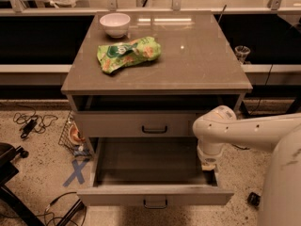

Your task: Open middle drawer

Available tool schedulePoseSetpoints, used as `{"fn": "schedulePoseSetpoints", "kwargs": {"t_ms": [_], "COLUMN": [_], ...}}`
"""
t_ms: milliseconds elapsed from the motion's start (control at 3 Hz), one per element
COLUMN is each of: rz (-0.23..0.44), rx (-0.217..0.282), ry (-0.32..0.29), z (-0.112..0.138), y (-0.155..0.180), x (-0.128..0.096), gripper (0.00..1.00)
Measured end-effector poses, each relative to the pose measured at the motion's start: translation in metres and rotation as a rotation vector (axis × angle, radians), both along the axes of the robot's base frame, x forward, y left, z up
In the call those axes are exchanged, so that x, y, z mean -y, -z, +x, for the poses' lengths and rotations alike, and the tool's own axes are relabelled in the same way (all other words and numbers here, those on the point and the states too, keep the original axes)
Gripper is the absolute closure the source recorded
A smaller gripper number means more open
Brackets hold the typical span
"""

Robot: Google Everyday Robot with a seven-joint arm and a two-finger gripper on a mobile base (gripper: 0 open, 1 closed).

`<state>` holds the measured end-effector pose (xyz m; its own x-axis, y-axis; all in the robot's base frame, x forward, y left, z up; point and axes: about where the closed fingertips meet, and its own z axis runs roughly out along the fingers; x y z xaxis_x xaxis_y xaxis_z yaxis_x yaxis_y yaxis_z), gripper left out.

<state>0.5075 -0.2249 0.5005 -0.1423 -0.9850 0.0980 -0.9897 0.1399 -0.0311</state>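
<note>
The middle drawer (155, 195) is pulled far out of the grey-taupe cabinet. It has a low flat front with a small black bar handle (155, 204), and its plain grey inside (150, 161) holds nothing. My white arm (249, 133) reaches in from the right. My gripper (208, 163) points down at the drawer's right side wall, behind the front panel and apart from the handle.
The drawer above (141, 125) has the same black handle. On the cabinet top (197, 55) lie a green chip bag (128, 53) and a white bowl (115, 23). Cables (30, 124), a wire basket (75, 135) and a blue X mark (75, 173) are on the floor at left.
</note>
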Motion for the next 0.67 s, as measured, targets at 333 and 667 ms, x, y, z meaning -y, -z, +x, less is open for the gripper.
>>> {"fn": "schedulePoseSetpoints", "kwargs": {"t_ms": [333, 667], "rz": [0.063, 0.141], "rx": [0.024, 0.073], "ry": [0.006, -0.031], "z": [-0.008, -0.017], "y": [0.017, 0.046], "x": [0.007, 0.006], "gripper": [1.0, 1.0]}}
